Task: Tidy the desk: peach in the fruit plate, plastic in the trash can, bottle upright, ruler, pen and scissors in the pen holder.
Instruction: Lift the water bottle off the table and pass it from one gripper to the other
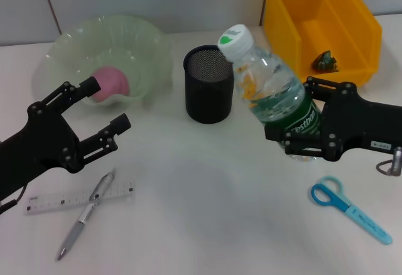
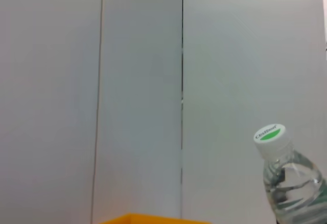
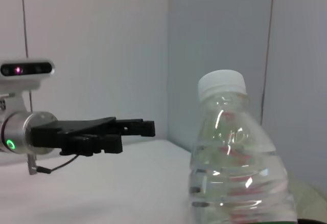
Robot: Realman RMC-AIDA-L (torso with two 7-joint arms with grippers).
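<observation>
My right gripper (image 1: 296,119) is shut on the lower part of the clear water bottle (image 1: 269,81), which leans with its white-and-green cap toward the pen holder. The same bottle (image 3: 237,152) fills the right wrist view, and its top (image 2: 288,175) shows in the left wrist view. My left gripper (image 1: 110,104) hangs open in front of the fruit plate (image 1: 144,43), holding nothing. The pink peach (image 1: 112,80) lies in that pale green plate. The black mesh pen holder (image 1: 208,84) stands mid-table. The ruler (image 1: 56,201) and pen (image 1: 85,215) lie crossed at front left. The blue scissors (image 1: 348,207) lie at front right.
A yellow bin (image 1: 352,24) stands at the back right with a crumpled piece of plastic (image 1: 325,61) inside; its edge (image 2: 148,219) shows in the left wrist view. In the right wrist view my left gripper (image 3: 147,128) appears farther off. A grey wall runs behind the table.
</observation>
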